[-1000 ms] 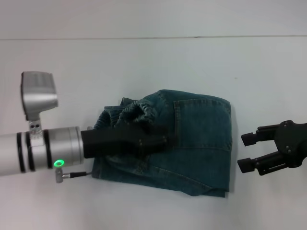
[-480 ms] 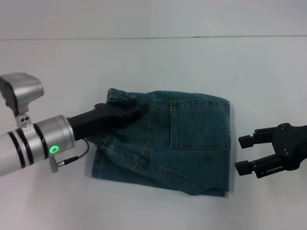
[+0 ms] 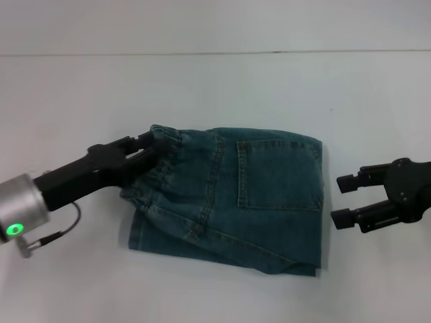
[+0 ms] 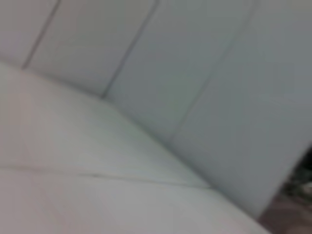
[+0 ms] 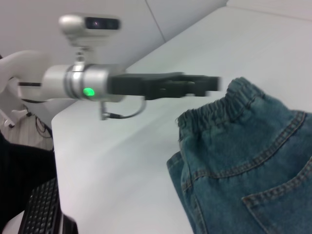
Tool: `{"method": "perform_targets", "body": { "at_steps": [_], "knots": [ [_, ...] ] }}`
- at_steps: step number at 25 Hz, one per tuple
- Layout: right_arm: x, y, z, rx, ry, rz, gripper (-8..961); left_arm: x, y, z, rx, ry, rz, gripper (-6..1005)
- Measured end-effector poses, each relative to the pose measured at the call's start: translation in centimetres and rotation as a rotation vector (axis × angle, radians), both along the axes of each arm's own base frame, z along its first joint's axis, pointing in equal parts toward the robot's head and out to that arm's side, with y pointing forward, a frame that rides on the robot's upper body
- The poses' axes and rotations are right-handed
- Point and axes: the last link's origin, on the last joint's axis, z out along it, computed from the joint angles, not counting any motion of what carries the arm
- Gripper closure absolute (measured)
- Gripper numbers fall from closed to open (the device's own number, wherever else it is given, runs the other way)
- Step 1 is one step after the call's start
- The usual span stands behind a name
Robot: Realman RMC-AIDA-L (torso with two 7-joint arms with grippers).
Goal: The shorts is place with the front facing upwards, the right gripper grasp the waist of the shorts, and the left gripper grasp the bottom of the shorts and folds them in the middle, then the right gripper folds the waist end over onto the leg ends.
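At the waist (image 3: 161,151), left claw (image 3: 156,143) spread; right claw (image 3: 342,200) spread nearby.

shorts (image 3: 262,195): washed denim (puckered waist) | left gripper (image 3: 156,145): matt black | table (image 3: 202,87): smooth white

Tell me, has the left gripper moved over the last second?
Yes. Measured against the folded shorts, the left gripper has drawn back toward the robot's left, from over the denim to the waist at their edge.
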Motion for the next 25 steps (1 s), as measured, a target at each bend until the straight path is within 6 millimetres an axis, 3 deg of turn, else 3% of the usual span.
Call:
{"method": "perform_targets", "body": {
  "at_steps": [5,9,15,25],
  "knots": [
    [-0.1,0.3,0.1,0.033,0.020,-0.002,6,-0.1,-2.9,3.6,-0.047,0.054,-0.188,537],
    [0.0,0.1,-0.5,0.061,0.040,0.010,6,-1.1,-4.2,5.4,-0.148,0.143,-0.191,435],
    [0.8,0.2,-1.2,0.120,0.100,0.015,7,-2.5,-5.2,5.7,-0.191,0.201,-0.136,303],
    [1.5,0.4,-2.3,0.163,0.116,0.053,6,-2.6,-5.0,6.1,-0.193,0.193,-0.113,79]
  ]
}}
